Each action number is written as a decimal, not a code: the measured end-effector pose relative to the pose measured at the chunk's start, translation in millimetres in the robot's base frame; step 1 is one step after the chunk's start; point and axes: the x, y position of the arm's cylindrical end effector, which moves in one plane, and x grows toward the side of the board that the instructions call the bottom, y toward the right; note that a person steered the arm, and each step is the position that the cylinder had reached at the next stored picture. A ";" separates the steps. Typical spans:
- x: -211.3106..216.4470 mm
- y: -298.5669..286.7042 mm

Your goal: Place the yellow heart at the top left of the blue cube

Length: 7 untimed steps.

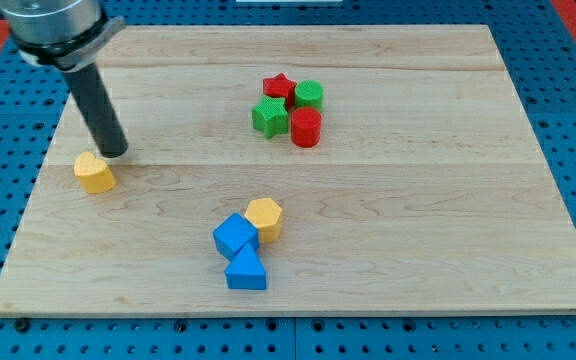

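The yellow heart (95, 172) lies on the wooden board near the view's left edge. My tip (115, 153) rests just above and to the right of it, almost touching. The blue cube (235, 236) sits low in the middle of the board, far to the right of the heart. A yellow hexagonal block (265, 218) touches the cube's upper right. A blue triangular block (246, 271) touches the cube from below.
A cluster sits at the upper middle: a red star (279, 86), a green cylinder-like block (309, 95), a green star-like block (269, 117) and a red cylinder (306, 127). The board's left edge (30, 190) is close to the heart.
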 end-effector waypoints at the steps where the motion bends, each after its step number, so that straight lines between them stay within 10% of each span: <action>1: 9.1 -22.4; 7: 71.4 12.8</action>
